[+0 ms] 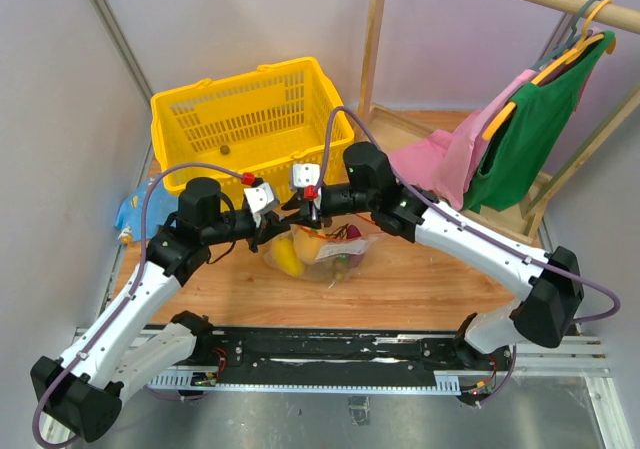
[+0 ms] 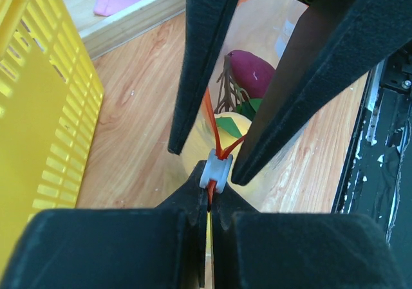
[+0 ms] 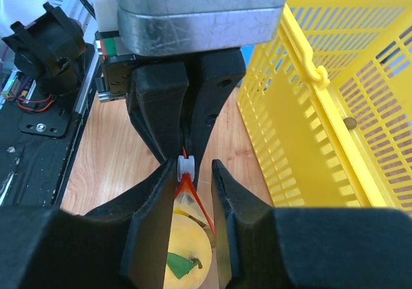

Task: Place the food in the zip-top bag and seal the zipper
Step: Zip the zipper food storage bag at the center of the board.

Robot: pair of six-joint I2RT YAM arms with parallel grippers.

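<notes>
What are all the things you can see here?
yellow basket: one, yellow, back left of the table
small round thing: one, dark, inside the basket
blue packet: one, blue, left of the basket
zip-top bag: one, clear, between the grippers
food: several pieces, yellow and purple, inside the bag
zipper: one, red-orange with white slider, bag's mouth
clothes: two, pink and green, hanging on the wooden rack
left gripper: one, black, shut on the zipper
right gripper: one, black, open around the zipper

Yellow basket (image 1: 250, 129) on wooden table (image 1: 430, 284), possibly a blue packet (image 1: 130, 212) beside it, pink garment (image 1: 450, 154), green garment (image 1: 525, 139) hanging
</notes>
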